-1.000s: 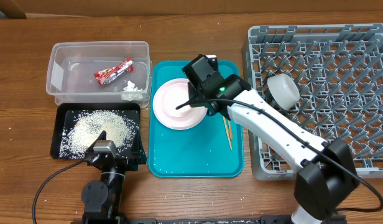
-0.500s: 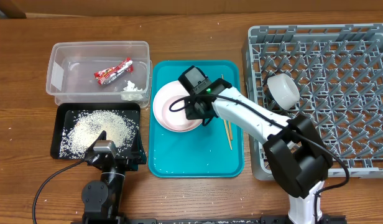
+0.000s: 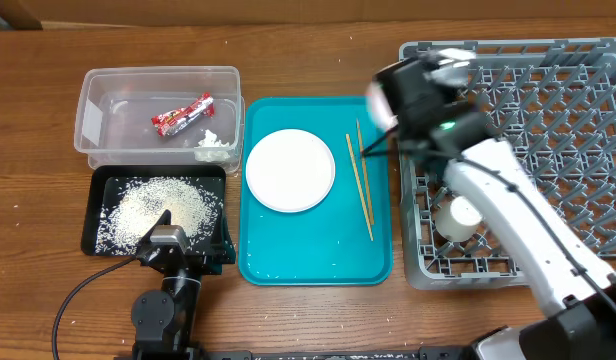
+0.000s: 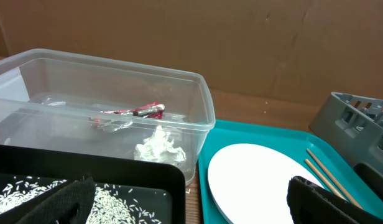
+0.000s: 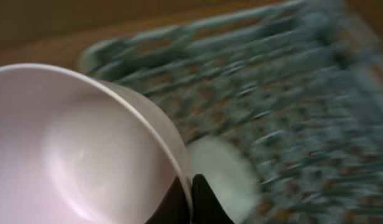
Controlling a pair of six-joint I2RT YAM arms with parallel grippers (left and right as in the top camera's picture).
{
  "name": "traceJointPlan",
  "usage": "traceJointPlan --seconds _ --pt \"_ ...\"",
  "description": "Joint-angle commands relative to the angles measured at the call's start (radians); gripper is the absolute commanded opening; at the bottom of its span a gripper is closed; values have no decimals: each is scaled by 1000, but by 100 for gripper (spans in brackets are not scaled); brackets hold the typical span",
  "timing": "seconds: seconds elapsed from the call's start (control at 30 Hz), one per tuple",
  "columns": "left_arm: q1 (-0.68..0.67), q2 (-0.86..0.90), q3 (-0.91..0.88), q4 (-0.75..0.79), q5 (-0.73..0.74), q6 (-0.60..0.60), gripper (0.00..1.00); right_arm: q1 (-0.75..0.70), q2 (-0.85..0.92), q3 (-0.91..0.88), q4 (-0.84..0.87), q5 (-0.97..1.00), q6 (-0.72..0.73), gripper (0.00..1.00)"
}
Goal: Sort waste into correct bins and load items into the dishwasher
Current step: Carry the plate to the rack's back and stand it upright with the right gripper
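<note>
Above the left side of the dish rack (image 3: 548, 130), the right tool (image 5: 190, 194) is closed tight on the rim of the white bowl (image 5: 86, 149), pinching the thin wall between its dark fingers. The bowl hangs tilted in the air, with its hollow facing the wrist camera. The overhead view is blurred at that spot, so the bowl's exact height over the pegs cannot be told. A small white cup (image 3: 462, 216) sits in the rack near its left edge, closer to the robot.

The round plate (image 3: 290, 170) lies flat on the left half of the teal tray (image 3: 308, 250). The two chopsticks (image 3: 364, 180) lie side by side to its right on the same tray, not touching the plate.

The clear tub (image 3: 88, 120) holds the red wrapper (image 3: 183, 113) and the crumpled tissue (image 3: 216, 143). Just in front of it, the black tray (image 3: 96, 180) carries a spread of rice (image 3: 158, 205).

The left tool (image 4: 190, 190) hovers above the near edge of the black tray with its fingers spread wide and nothing between them. The tub, the trays and the rack rest on the wooden surface (image 3: 318, 60).
</note>
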Motion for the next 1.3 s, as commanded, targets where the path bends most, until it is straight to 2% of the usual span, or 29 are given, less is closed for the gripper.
traceJointPlan --seconds 0.0,0.2,0.4,0.6,0.97,1.27 --pt "6 -5 -3 0 7 -9 100 -119 10 -13 -3 357 53 4" --pt "6 -5 -3 0 6 -9 100 -312 28 -58 -11 357 60 4" --pt "6 -5 -3 0 7 -9 100 -398 52 -153 14 358 60 4" --pt "6 -5 -3 0 6 -9 100 -385 101 -195 16 363 54 4" --pt "6 -5 -3 0 6 -9 100 -256 162 -221 7 420 41 4" --pt "6 -5 -3 0 7 -9 100 -260 167 -240 40 591 34 4"
